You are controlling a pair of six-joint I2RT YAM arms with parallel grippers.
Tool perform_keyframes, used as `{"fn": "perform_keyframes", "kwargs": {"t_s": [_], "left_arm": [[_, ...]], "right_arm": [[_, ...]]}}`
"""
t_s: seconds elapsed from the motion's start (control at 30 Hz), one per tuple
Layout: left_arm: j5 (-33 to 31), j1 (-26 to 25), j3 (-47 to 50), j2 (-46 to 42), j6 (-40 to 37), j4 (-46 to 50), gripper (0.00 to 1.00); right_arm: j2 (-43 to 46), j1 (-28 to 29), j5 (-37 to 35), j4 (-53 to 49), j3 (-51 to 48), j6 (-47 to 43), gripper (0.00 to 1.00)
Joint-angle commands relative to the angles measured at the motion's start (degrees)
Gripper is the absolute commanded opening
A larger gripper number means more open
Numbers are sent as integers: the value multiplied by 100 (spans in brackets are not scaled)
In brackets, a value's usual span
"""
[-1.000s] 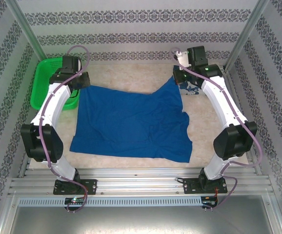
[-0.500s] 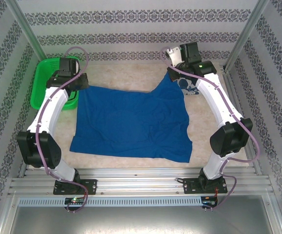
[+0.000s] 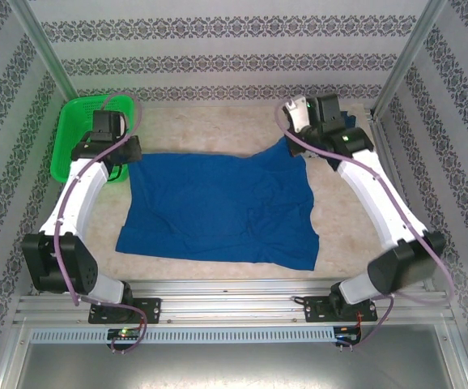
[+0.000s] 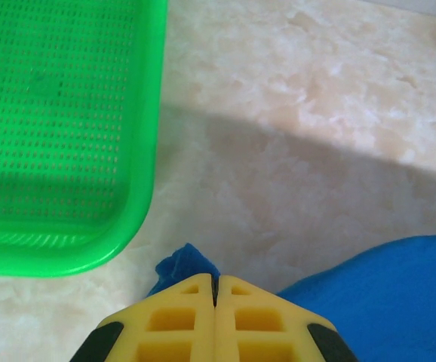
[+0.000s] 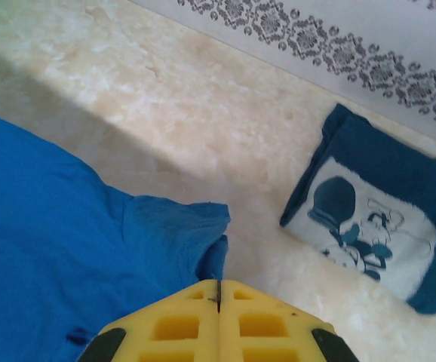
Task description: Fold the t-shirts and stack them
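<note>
one t-shirt [image 3: 218, 207] sprawls on marbled table [image 3: 218, 121] (patterned walls [image 3: 218, 49]).

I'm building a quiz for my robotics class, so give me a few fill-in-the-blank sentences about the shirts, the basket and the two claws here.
1. The left claw holds a corner of the spread t-shirt beside the ____ basket.
2. The right claw has its jaws ____ on another corner of that shirt.
3. The folded t-shirt lies with its print facing ____.
Missing words: green; shut; up.
</note>
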State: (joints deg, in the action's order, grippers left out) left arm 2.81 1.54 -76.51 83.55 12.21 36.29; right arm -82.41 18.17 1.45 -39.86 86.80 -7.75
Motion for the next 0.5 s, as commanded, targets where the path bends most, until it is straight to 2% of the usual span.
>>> {"fn": "perform_keyframes", "kwargs": {"t_s": [0.0,0.27,0.47], "left_arm": [[-41,75,287,-161,93,-231,0],[-285,99,839,26,134,-488,0],[-202,110,519,440,80,-619,0]], "right_arm": [[561,55,-127,247,-761,610,0],[1381,103,-58,319,-2316,1219,0],[1443,53,-305,279,-2549,1262,0]]}}
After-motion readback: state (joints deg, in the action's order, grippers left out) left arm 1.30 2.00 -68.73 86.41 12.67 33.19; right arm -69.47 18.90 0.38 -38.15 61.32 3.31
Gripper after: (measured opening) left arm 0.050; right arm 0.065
